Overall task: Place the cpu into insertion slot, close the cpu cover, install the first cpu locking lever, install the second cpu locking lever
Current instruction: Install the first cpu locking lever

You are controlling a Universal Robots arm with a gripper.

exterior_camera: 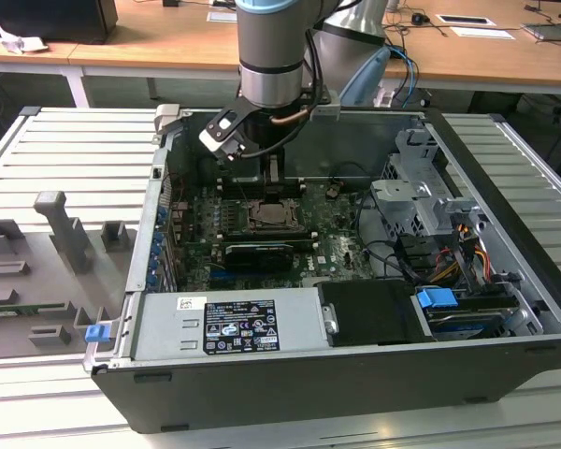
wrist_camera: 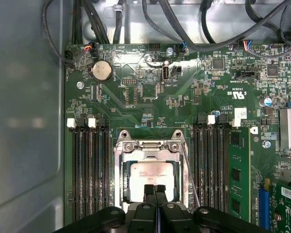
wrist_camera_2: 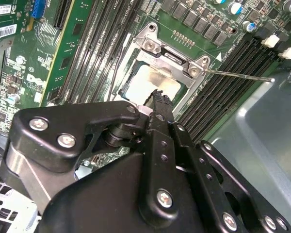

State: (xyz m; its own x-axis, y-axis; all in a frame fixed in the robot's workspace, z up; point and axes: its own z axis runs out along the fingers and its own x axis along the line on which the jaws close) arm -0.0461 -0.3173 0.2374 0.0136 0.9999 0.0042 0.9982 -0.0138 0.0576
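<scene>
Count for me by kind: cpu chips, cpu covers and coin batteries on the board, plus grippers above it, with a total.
cpu: 1
cpu cover: 1
coin battery: 1
gripper: 1
Total: 4

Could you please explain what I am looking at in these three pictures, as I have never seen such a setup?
This is a robot arm reaching into an open computer case lying on a table. The exterior view comes from a camera off the arm; both wrist views come from cameras riding on it, looking past its end effector. Inside lies a green circuit board. In its socket sits a silvery chip, with a metal frame lying over its edges. A thin wire lever sticks out beside it. The end effector is shut, holding nothing, its tips over the chip; whether they touch it I cannot tell.
</scene>
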